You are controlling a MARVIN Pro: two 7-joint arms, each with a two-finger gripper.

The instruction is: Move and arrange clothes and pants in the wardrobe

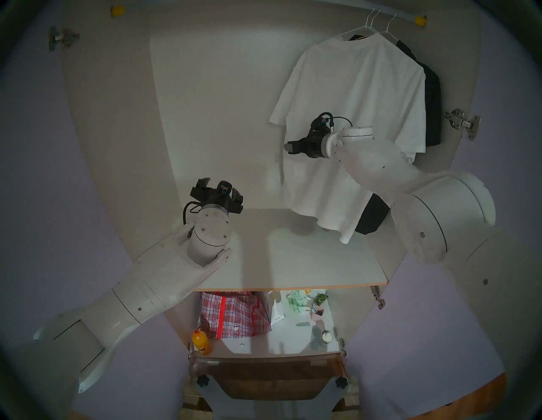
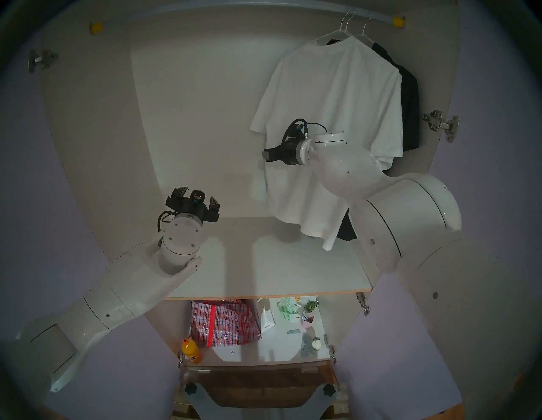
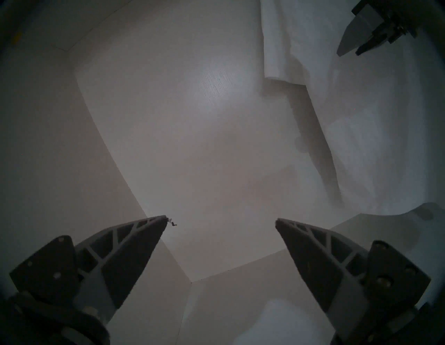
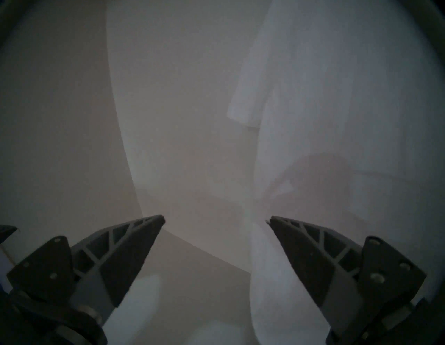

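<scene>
One white shirt [image 1: 355, 117] on the rail [image 1: 390, 13]; long axis vertical, hem downward

head pair: high, looking down into wardrobe [image 1: 205, 88], near-identical | left wrist: close, faces back corner, white shirt [image 3: 361, 120] at 2 o'clock | right wrist: close, shares that shirt [image 4: 337, 96]

a home bedroom closet: an open wardrobe [image 1: 123, 123] with shirts [image 1: 355, 123] on a rail [image 1: 390, 13], a plaid bag [image 1: 234, 315] below.

Clothes hanging in the open wardrobe [image 1: 205, 88]

White shirt [image 1: 357, 96] on its wire hanger hangs just behind the right gripper [image 1: 289, 147]; black garment [image 1: 431, 96] hangs beyond it.
</scene>
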